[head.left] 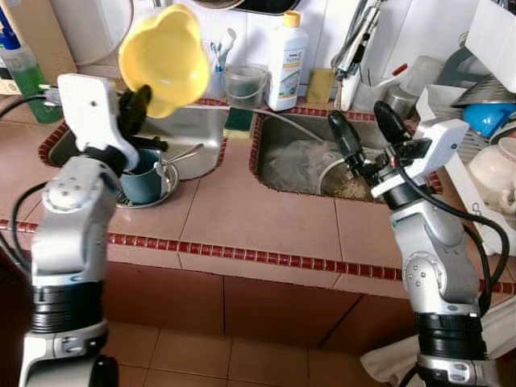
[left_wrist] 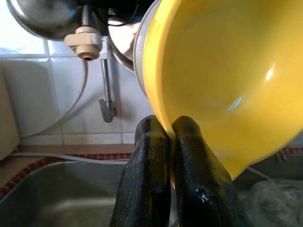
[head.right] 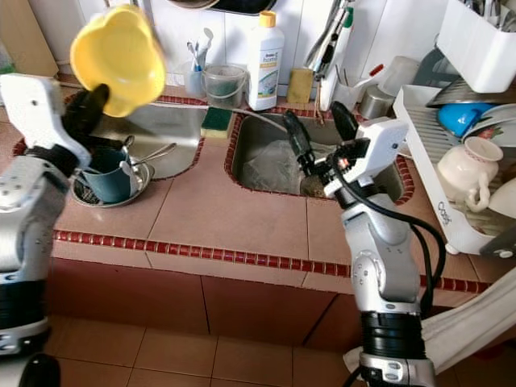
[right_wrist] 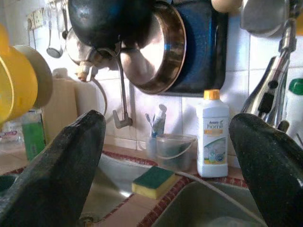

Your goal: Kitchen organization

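While rim-pinched, yellow bowl point(head.left: 165, 56) faces the robot.

We see a yellow plastic bowl point(head.left: 164, 58) with a softly lobed rim, lifted clear above the left sink basin point(head.left: 187, 129). It is tipped on its side, its hollow facing back toward the robot. The left gripper point(left_wrist: 169, 137) pinches its lower rim between both black fingers, pressed together on the thin wall. The inside is glossy and holds nothing. Below it a teal mug point(head.left: 143, 176) stands in a metal dish point(head.left: 165, 192) on the tabletop point(head.left: 258, 218).
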Tool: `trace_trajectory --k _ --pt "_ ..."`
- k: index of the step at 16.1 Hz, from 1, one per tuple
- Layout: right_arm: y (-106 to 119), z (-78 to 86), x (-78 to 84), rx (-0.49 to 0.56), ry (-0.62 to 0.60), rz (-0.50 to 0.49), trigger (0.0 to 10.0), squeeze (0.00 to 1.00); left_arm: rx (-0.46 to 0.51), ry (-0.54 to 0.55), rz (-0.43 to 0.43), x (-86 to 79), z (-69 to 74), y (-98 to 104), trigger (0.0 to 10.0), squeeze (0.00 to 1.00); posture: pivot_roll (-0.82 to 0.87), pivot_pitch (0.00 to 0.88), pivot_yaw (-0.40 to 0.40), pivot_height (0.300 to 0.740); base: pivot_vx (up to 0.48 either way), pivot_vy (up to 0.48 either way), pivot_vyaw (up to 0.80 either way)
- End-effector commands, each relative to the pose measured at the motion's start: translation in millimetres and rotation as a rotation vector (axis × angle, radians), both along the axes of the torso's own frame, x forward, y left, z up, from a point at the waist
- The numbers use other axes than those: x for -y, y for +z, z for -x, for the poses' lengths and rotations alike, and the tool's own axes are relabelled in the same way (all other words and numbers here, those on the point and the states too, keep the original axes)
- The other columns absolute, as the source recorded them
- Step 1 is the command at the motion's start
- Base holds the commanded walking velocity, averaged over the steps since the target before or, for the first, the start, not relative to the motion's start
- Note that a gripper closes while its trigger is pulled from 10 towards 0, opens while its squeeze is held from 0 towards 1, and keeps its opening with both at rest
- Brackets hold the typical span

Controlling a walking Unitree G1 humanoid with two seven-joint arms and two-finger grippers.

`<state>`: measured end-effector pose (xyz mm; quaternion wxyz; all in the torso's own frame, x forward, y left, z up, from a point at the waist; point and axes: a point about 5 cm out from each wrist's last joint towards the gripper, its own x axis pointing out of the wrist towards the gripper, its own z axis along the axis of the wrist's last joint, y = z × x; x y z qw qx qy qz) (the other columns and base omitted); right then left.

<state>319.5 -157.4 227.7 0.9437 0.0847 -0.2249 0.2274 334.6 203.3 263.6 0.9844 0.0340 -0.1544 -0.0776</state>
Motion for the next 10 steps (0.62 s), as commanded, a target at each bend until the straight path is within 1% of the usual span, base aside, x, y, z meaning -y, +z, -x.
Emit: trace_trajectory --k 1,2,6,8,10 --pt "0.8 3.7 -1.5 0.004 0.010 0.015 10.0 0.00 -0.005 0.004 0.000 -9.4 0.5 -0.1 10.0 0.00 -0.10 0.000 -0.023 0.740 0.000 0.000 0.00" --pt "1.1 4.5 -3.2 0.005 0.014 0.017 10.0 0.00 -0.004 0.004 0.008 -12.5 0.5 1.6 10.0 0.00 -0.10 0.000 -0.020 0.740 0.000 0.000 0.00" --pt "4.1 4.7 -5.8 0.014 0.020 0.015 10.0 0.00 -0.007 -0.010 0.054 -10.8 0.2 2.0 10.0 0.00 -0.10 0.006 -0.017 0.740 0.000 0.000 0.00" --pt "5.3 4.8 -5.8 0.017 0.018 0.014 10.0 0.00 -0.011 -0.016 0.083 -8.9 -0.1 1.5 10.0 0.00 -0.10 0.014 -0.017 0.740 0.000 0.278 0.00" --pt "5.7 4.3 -5.3 0.018 0.014 0.016 10.0 0.00 -0.011 -0.015 0.085 -10.0 -0.6 2.7 10.0 0.00 -0.10 0.022 -0.013 0.740 0.000 0.306 0.00"
